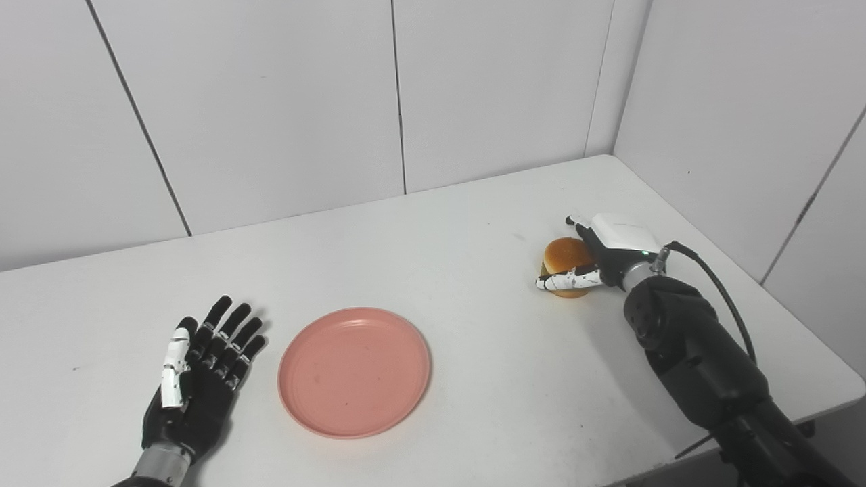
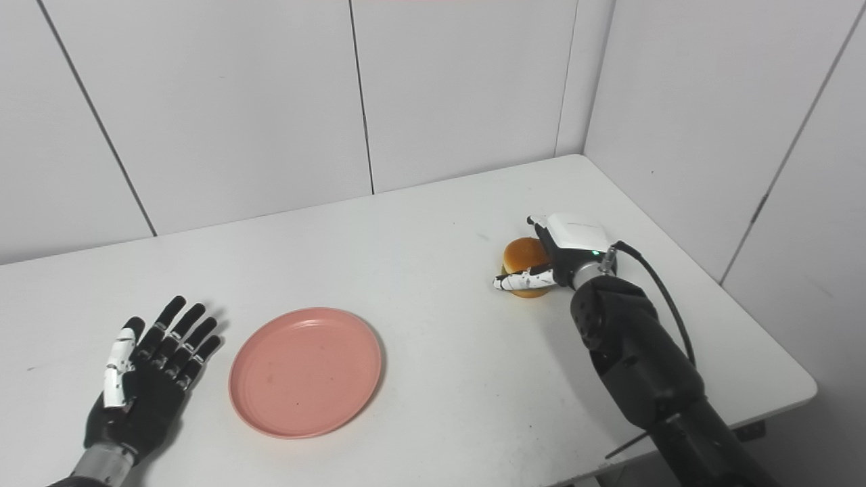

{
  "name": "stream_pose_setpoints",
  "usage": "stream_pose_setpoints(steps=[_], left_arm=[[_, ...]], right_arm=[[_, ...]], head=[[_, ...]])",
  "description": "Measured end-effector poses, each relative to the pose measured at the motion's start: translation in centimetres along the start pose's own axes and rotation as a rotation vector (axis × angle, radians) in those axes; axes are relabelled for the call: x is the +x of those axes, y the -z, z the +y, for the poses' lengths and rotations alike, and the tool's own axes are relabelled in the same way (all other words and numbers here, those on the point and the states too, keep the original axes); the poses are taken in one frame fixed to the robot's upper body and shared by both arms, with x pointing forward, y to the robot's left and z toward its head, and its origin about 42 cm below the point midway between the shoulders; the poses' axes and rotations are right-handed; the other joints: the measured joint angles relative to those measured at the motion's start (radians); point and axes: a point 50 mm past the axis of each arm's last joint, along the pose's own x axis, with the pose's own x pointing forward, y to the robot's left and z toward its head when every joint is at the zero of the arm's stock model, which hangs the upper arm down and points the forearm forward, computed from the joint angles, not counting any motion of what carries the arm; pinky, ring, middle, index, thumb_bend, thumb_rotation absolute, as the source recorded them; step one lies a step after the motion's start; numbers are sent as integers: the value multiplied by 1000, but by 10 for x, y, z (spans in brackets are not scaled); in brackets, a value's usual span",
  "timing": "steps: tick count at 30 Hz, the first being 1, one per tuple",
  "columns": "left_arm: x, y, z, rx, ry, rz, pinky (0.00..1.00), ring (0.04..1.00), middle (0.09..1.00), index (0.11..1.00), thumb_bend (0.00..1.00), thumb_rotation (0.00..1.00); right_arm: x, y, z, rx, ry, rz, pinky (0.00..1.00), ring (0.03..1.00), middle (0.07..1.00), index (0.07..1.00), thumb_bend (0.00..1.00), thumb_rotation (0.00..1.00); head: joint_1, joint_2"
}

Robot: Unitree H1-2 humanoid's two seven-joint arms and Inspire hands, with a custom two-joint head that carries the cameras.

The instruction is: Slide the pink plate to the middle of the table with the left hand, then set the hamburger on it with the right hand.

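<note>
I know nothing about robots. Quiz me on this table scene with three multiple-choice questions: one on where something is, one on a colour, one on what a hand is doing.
1. Where is the plate?
A. beside the left hand
B. under the hamburger
C. at the far corner

2. What colour is the plate?
A. blue
B. pink
C. green

3. What is the right hand doing?
A. lying flat and open
B. pressing on the plate
C. wrapped around the hamburger

Answers: 1 A, it lies just right of the open left hand. 2 B, plainly pink. 3 C, its fingers curl around the bun.
</note>
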Motion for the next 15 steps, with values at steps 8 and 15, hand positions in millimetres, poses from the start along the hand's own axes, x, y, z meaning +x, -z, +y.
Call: stream_pose_setpoints(steps=[8, 15], left_arm=[[0, 0, 0, 7, -5, 1, 954, 924, 923, 925, 339, 1000], [0, 0, -1, 7, -2, 2, 952, 923, 926, 927, 338, 1000]], right_arm=[[7, -1, 2, 5, -32, 9, 609, 709, 749, 789, 1000, 570], [10, -7, -3, 20, -14, -10, 348, 392, 480, 566, 751, 237]], head=[[2, 5], [5, 6]])
